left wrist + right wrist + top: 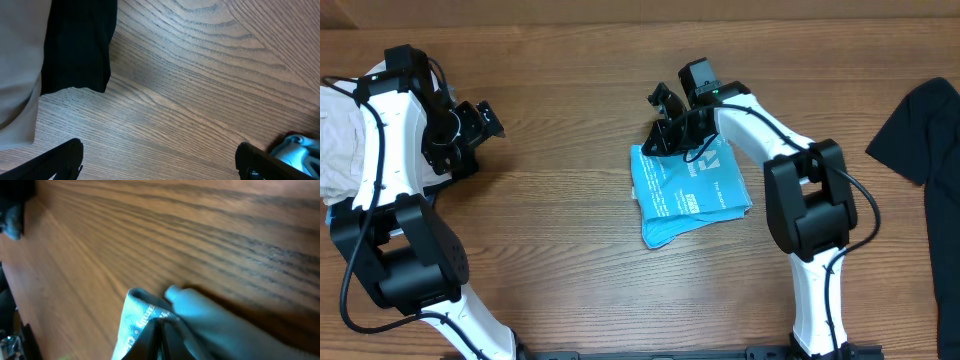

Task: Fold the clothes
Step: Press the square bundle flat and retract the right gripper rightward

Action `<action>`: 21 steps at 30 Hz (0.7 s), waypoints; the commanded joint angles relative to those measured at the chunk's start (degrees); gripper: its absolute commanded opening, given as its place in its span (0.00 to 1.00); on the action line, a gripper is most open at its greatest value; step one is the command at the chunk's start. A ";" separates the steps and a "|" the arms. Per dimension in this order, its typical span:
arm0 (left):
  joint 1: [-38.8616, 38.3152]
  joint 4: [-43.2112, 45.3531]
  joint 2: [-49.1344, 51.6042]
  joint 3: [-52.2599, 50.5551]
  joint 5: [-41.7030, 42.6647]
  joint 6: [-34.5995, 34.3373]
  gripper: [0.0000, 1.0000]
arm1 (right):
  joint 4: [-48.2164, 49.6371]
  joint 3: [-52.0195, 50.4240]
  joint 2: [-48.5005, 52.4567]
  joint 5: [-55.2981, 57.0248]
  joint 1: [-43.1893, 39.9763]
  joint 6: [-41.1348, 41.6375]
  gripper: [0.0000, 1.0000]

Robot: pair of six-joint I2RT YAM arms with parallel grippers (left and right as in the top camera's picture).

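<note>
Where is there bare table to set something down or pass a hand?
Widest free patch: table between left gripper and blue T-shirt. Also a strip between right arm and black garment. Crowded: left edge, cream garment beside left arm; shirt's far corner, pinched by right gripper.

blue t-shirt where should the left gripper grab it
T-shirt: likely the near-left corner, from the left; it pokes out past the folded stack, and the right gripper pinches the far edge. The open left gripper sits on that side.
</note>
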 commanded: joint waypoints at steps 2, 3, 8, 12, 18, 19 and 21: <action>-0.02 0.04 0.50 0.15 0.68 0.09 1.00 | 0.35 2.75 -1.70 -5.44 -2.99 1.14 0.06; -0.02 0.04 0.50 0.15 0.68 0.09 1.00 | -1.25 3.72 -2.89 -8.09 -4.02 1.11 0.06; -0.02 0.04 0.50 0.15 0.68 0.09 1.00 | -15.04 4.42 -11.89 -11.43 -8.07 -3.15 0.06; -0.02 0.04 0.50 0.15 0.68 0.09 1.00 | -33.53 3.23 -13.00 -10.99 -7.37 -16.46 0.06; -0.02 0.04 0.50 0.15 0.68 0.09 1.00 | -29.05 -8.00 -13.00 -8.85 -3.72 -17.33 0.06; -0.02 0.04 0.48 0.15 0.68 0.09 1.00 | -26.36 -11.13 -13.00 -8.83 -3.37 -17.09 0.06; -0.02 0.04 0.48 0.15 0.68 0.09 1.00 | -21.79 -16.46 -13.00 -8.81 -3.13 -16.70 0.06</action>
